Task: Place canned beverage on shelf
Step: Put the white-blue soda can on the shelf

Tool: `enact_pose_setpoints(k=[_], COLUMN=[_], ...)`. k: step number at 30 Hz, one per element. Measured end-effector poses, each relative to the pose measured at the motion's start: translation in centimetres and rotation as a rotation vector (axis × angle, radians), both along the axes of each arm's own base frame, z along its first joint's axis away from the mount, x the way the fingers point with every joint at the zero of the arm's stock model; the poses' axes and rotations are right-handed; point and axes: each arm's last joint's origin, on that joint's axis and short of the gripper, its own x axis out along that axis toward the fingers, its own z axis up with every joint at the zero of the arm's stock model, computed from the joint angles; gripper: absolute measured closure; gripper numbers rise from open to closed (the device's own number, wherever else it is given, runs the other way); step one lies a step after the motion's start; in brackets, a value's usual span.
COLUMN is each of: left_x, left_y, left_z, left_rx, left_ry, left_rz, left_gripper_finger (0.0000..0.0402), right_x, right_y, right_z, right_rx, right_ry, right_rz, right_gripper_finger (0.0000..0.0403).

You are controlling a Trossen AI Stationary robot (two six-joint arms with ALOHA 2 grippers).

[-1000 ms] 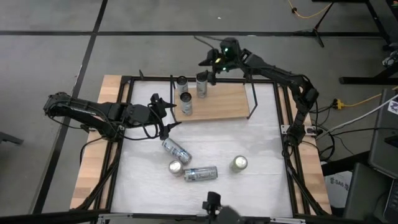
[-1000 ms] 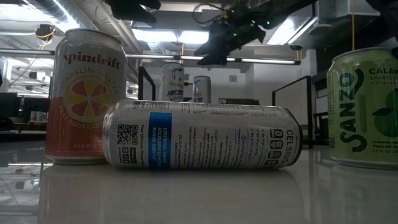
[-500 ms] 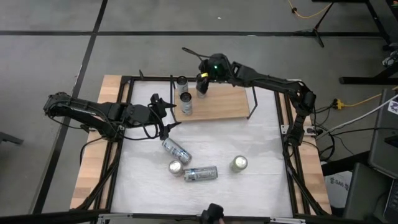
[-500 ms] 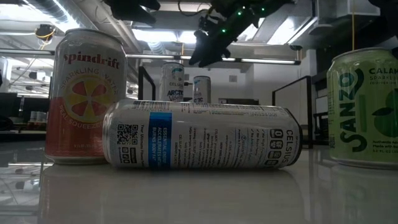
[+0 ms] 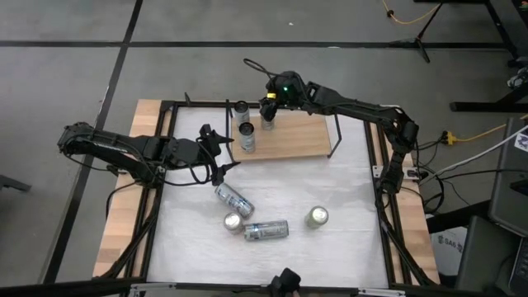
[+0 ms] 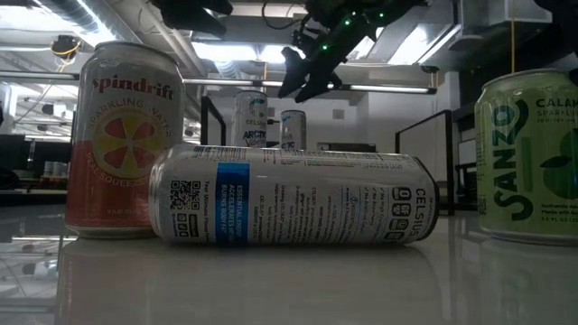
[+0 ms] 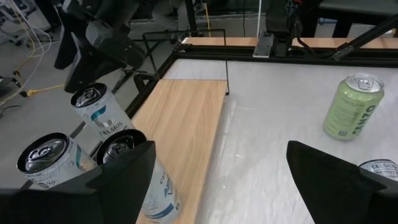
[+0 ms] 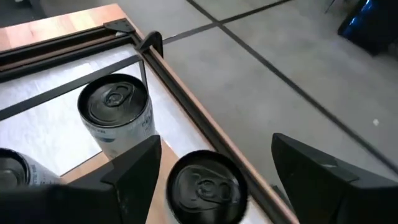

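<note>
From above, the right end effector (image 5: 268,105) has turned above the shelf (image 5: 289,136) and now hangs over the far can (image 5: 267,115), fingers apart. That can stands there already. Low down, it has dropped a little. The left end effector (image 5: 216,153) waits open near the shelf's left end, with four cans (image 5: 266,230) left on the bench (image 5: 346,198).

My two arms: dark, jointed, cable-dressed.

Both my left arm (image 5: 124,153) and right arm (image 5: 371,111) are matte black, built of rounded segments with chunky joint housings. Thin black cables loop loosely along each, one curling off the right wrist toward 11 o'clock. A green light glows on the right wrist housing (image 5: 285,83). My fingers (image 7: 124,180) are flat, dark, angular plates with blunt edges.
</note>
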Motion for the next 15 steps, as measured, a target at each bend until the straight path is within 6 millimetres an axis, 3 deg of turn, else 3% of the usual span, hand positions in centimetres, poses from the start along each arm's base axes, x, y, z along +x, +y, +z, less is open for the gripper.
enact_pose_setpoints(k=[7, 15], left_x=[0.0, 0.0], left_y=[0.0, 0.0], left_z=[0.0, 0.0], left_rx=[0.000, 0.000], left_ry=[0.000, -0.001], left_rz=[0.000, 0.000], left_gripper_finger=[0.0047, 0.0047], right_x=[0.9, 0.9], right_y=[-0.4, -0.6], right_z=[-2.1, -2.4], right_rx=[0.045, 0.020], right_ry=[0.031, 0.051], right_rz=[-0.027, -0.070], right_gripper_finger=[0.0107, 0.0107])
